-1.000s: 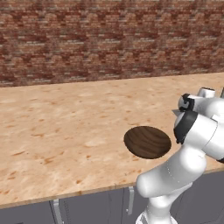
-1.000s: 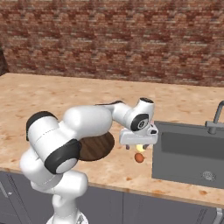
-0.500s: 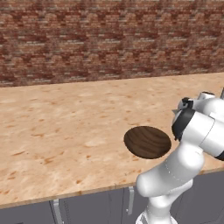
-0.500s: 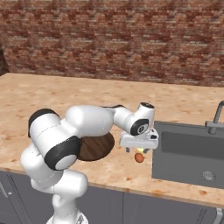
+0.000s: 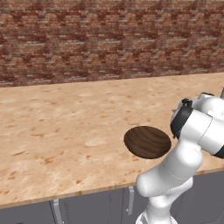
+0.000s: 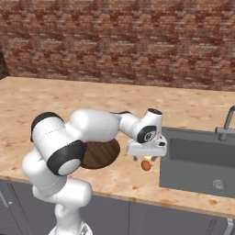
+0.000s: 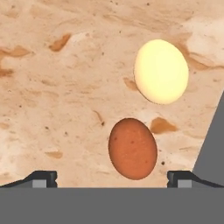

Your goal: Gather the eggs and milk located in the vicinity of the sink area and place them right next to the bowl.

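Hand view looks straight down on two eggs lying on the desk (image 7: 52, 109): the brown egg (image 7: 132, 148) between the spread fingertips (image 7: 42, 178) of the tool (image 7: 112, 178), untouched, and the pale egg (image 7: 161, 71) just beyond it, apart. In the right base view the tool (image 6: 147, 158) has dropped a little lower over the brown egg (image 6: 146, 165) than a second ago, jaws wide and holding nothing. The sink (image 6: 202, 160) lies just right of it, its basin dark with a round drain. The bowl (image 6: 98, 153) sits left, partly behind the arm, nothing visible in it.
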You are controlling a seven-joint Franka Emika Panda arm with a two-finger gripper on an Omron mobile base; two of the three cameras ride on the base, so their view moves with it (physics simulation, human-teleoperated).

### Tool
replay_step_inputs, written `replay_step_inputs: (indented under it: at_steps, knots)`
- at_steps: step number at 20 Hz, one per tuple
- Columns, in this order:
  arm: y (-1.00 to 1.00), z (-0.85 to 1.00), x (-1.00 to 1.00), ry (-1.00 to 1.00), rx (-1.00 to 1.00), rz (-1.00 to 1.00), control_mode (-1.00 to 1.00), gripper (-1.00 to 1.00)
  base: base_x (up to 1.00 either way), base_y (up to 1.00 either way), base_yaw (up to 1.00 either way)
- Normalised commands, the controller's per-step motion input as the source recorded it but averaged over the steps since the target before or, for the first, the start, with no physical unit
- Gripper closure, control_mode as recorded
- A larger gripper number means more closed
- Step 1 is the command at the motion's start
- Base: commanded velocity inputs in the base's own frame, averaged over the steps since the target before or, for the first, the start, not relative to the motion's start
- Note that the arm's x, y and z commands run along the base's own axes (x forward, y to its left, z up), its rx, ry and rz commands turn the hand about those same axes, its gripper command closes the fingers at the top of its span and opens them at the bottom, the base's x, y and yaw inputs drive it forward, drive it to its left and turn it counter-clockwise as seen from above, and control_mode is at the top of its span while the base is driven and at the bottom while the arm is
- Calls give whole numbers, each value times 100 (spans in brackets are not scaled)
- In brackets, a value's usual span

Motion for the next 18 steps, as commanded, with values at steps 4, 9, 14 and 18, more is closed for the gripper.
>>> replay_step_inputs:
  at_steps: [4, 9, 14, 18]
  knots:
    - [-19, 0, 6, 0, 0, 18, -100, -100, 0, 0, 0]
    - [0, 0, 0, 0, 0, 6, -100, -100, 0, 0, 0]
    - [10, -4, 0, -2, 0, 0, -100, -100, 0, 0, 0]
    - [22, -30, 0, -3, 0, 0, -100, -100, 0, 0, 0]
